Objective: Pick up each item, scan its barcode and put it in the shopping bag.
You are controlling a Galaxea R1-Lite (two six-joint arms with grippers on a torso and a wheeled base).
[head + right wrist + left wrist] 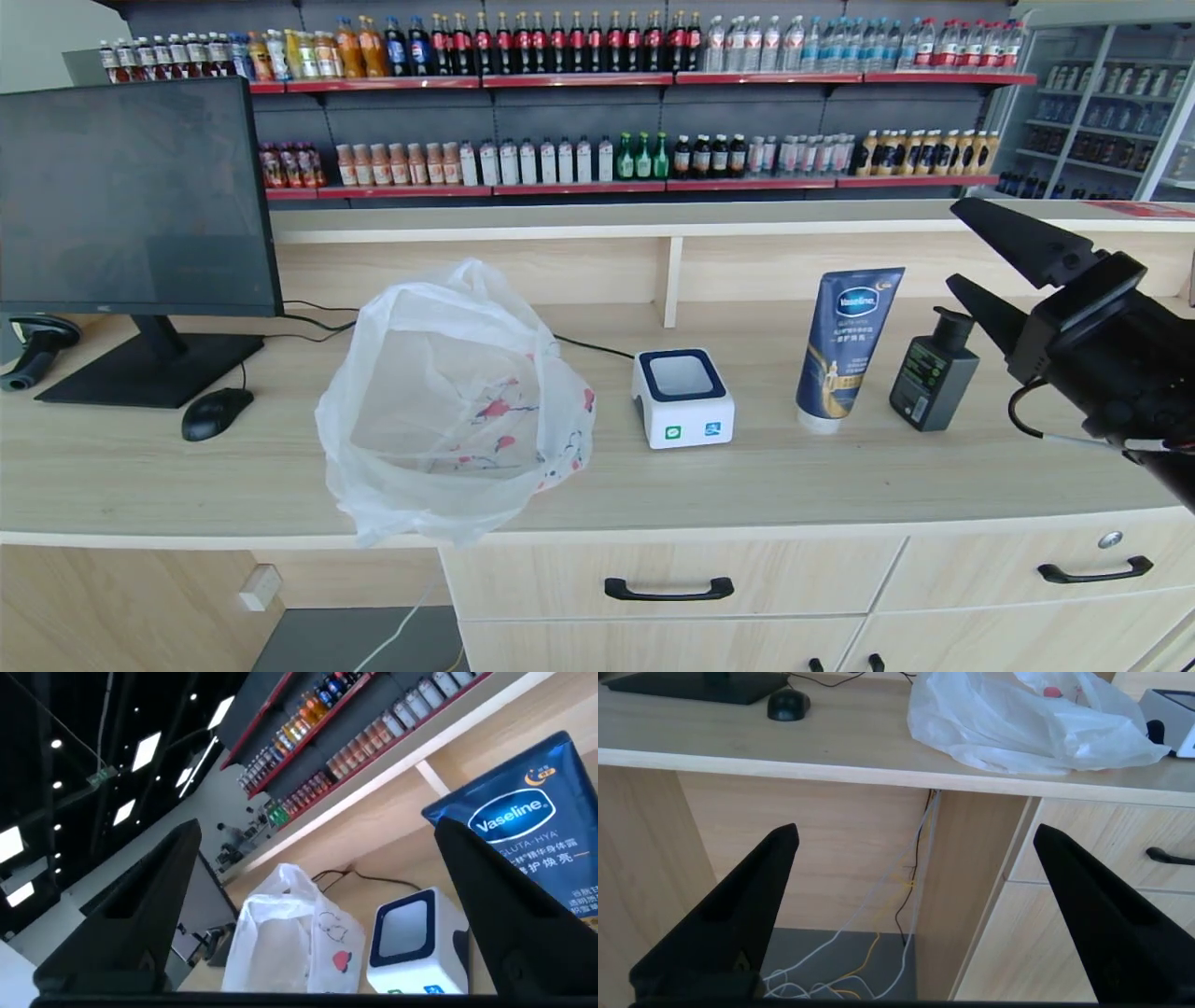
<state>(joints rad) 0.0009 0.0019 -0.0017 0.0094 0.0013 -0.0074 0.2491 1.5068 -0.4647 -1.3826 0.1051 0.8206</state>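
A white plastic shopping bag (pixel 457 411) stands open on the wooden counter (pixel 747 485), left of centre. To its right sits a small white barcode scanner (pixel 681 397) with a dark top window. Further right stand an upright blue tube (pixel 848 345) and a dark pump bottle (pixel 934 373). My right gripper (pixel 954 245) hovers open just right of the pump bottle, holding nothing. From its wrist I see the blue tube (pixel 528 840), scanner (pixel 416 943) and bag (pixel 290 933). My left gripper (pixel 915 835) is open and empty a little higher than the counter top, facing the bag (pixel 1018 719).
A monitor (pixel 131 196), a black mouse (pixel 215 413) and a handheld scanner (pixel 33 350) occupy the counter's left end. Cables run behind the bag. Drawers with black handles (pixel 667 590) lie below. A raised ledge and bottle shelves stand behind.
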